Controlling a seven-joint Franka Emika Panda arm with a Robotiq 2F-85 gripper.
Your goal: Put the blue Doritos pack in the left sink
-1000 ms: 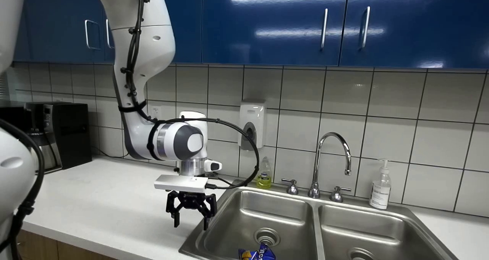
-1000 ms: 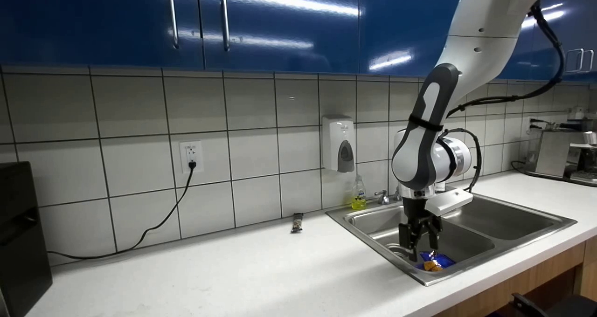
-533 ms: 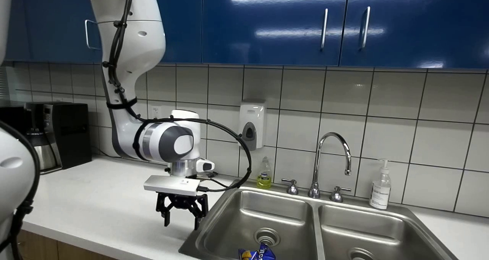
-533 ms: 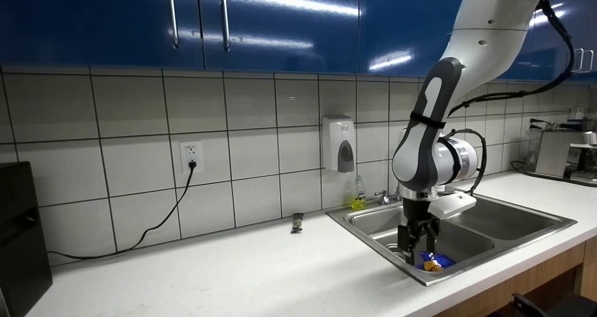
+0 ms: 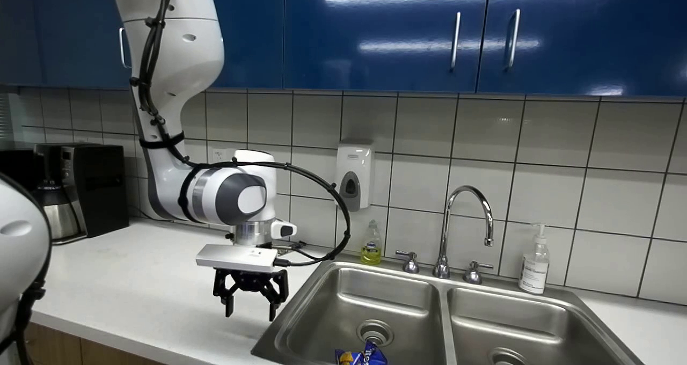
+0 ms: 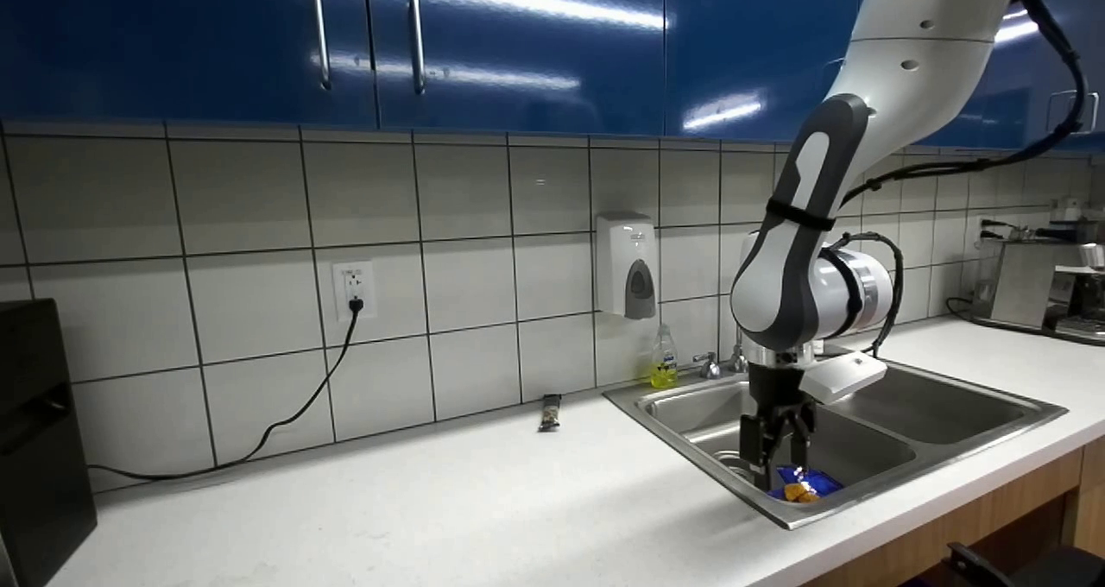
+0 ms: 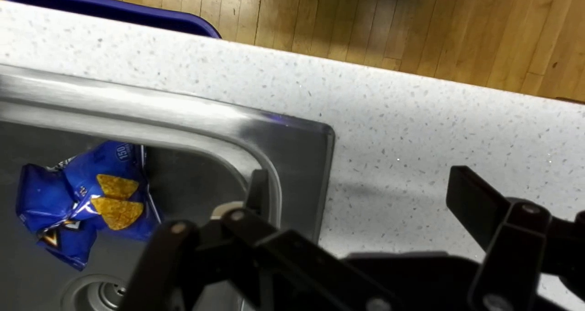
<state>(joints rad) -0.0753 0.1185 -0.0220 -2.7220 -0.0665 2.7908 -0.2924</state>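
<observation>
The blue Doritos pack (image 7: 114, 210) lies crumpled on the floor of the left sink (image 7: 196, 178), near the round drain, in the wrist view. In the exterior views the pack (image 5: 367, 356) (image 6: 816, 481) also shows inside the left sink (image 5: 386, 295) (image 6: 863, 444). In one of them its lower part is cut off by the picture edge. My gripper (image 5: 250, 312) hangs above the counter beside the sink's left edge, fingers wide apart with nothing between them. In the wrist view the open gripper (image 7: 358, 176) spans the sink rim and counter, apart from the pack.
The faucet (image 5: 445, 236) and its handles stand behind the basins, with a yellow soap bottle (image 5: 371, 244) and a pump bottle (image 5: 534, 263). The right basin (image 5: 510, 311) adjoins. A small dark wrapped item (image 6: 550, 413) lies on the white counter (image 6: 432, 501) near the wall.
My gripper has moved left over the counter, away from the sink, and stays open. In the last half second it has risen slightly. The pack has not moved.
</observation>
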